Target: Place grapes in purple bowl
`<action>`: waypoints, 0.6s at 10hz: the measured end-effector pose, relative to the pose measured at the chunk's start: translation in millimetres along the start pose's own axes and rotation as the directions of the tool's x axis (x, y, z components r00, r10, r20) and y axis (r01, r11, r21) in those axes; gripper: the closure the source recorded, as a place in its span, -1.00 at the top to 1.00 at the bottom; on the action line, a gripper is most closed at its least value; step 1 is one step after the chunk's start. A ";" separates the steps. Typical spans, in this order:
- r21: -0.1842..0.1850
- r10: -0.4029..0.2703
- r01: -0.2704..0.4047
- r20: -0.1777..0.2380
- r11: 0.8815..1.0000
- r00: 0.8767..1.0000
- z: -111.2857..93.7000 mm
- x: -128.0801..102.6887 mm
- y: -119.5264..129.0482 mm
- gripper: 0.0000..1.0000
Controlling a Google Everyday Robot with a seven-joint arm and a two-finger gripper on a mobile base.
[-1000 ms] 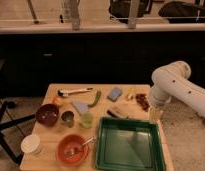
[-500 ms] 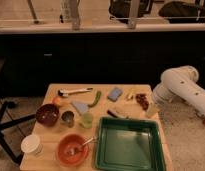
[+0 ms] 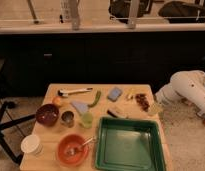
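Two bowls, one tray. At the tabletop's [image 3: 56,90] left edge the purple bowl [image 3: 47,114] sits empty, ready to receive. The red bowl [image 3: 73,148], front edge, holds a utensil [image 3: 82,145]. The tray [image 3: 128,144], front right corner, is empty. The grapes [image 3: 142,101] lie near the far right corner, not yet lifted. My gripper [image 3: 156,107] hangs just beside them, spread and holding nothing, placed, I judge, for the pick.

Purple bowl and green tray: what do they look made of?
Purple bowl: probably glazed ceramic or hard plastic, glossy dark inside. Green tray: likely plastic, smooth, uniform colour, moulded rim. Gripper sits by the table's right edge, beside the grapes.
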State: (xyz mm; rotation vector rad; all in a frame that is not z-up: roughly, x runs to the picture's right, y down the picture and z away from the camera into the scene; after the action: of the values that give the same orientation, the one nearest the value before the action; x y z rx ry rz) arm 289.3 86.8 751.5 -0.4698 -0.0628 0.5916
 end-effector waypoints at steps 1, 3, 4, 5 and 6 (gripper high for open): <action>0.002 0.003 -0.003 0.004 1.000 1.000 -0.4 0.7 0.1 0.60; 0.001 0.014 -0.014 0.025 1.000 1.000 8.6 6.0 -3.3 0.60; 0.001 0.019 -0.019 0.035 1.000 0.999 16.2 8.6 -7.7 0.60; -0.003 0.019 -0.018 0.045 1.000 0.999 21.7 8.8 -11.4 0.60; -0.004 0.017 -0.016 0.056 1.000 0.998 24.7 7.9 -15.8 0.60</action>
State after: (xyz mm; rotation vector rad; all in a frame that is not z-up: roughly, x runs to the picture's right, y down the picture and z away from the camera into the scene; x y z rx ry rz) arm 299.4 89.7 779.9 -0.4580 -0.1132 0.6210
